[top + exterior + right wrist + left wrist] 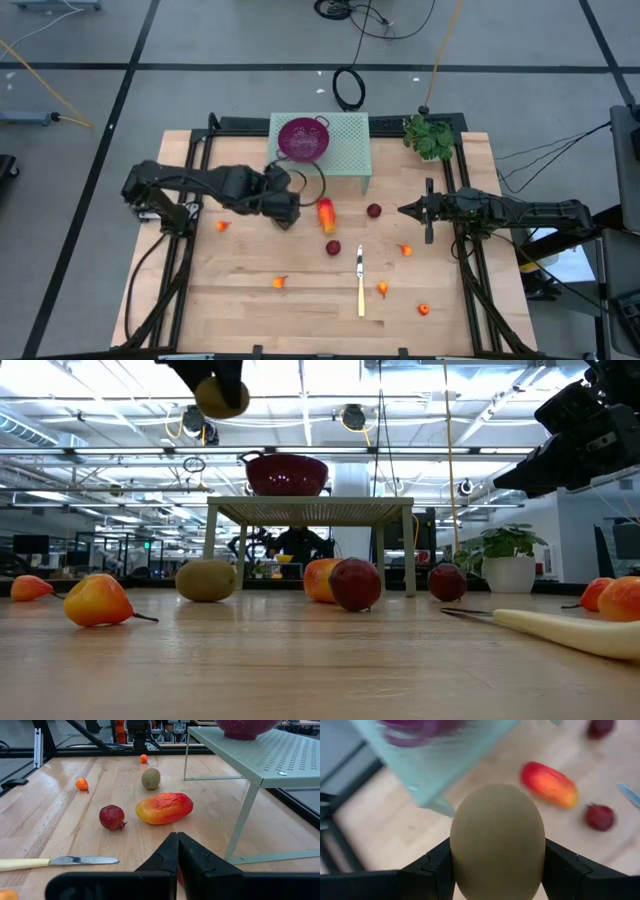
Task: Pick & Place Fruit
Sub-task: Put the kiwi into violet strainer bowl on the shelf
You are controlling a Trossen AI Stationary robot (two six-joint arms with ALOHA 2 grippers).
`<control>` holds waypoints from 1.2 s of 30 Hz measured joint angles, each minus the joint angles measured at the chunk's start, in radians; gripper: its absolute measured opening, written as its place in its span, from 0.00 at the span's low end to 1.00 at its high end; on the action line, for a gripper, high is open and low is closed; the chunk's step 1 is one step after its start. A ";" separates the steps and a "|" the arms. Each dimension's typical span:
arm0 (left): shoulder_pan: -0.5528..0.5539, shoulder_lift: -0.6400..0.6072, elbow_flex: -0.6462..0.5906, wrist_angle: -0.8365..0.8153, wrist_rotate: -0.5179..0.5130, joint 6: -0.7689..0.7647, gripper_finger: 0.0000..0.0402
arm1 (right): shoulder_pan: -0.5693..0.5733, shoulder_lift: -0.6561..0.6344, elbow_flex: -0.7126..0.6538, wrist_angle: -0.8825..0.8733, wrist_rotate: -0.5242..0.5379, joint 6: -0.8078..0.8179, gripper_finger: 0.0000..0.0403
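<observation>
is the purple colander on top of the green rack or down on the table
On top. The purple colander sits on the green rack, raised clear above the table, with the rack's legs visible beneath it.

One brown-green oval fruit (497, 842) is lifted clear of the desk, clamped between the left fingers (437, 870). The second oval (150, 778) sits on the wood. Near it lies the red-orange oblong (164, 808) on its side, with a dark red ball (112, 817) just beside. Another dark red ball (374, 211) and tiny orange pieces (279, 283) are scattered farther off.
</observation>
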 joint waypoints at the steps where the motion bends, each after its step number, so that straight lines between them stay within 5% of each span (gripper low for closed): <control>1: 0.011 0.000 0.014 -0.031 -0.010 -0.001 0.55 | 0.000 0.000 0.000 0.000 0.000 0.000 0.01; 27: 0.360 -0.033 0.154 -0.028 -0.033 0.419 0.55 | 0.000 0.000 0.000 0.000 0.004 0.000 0.01; 36: 0.448 -0.033 0.197 0.094 -0.025 0.567 0.55 | 0.000 0.000 0.000 0.000 0.004 0.000 0.01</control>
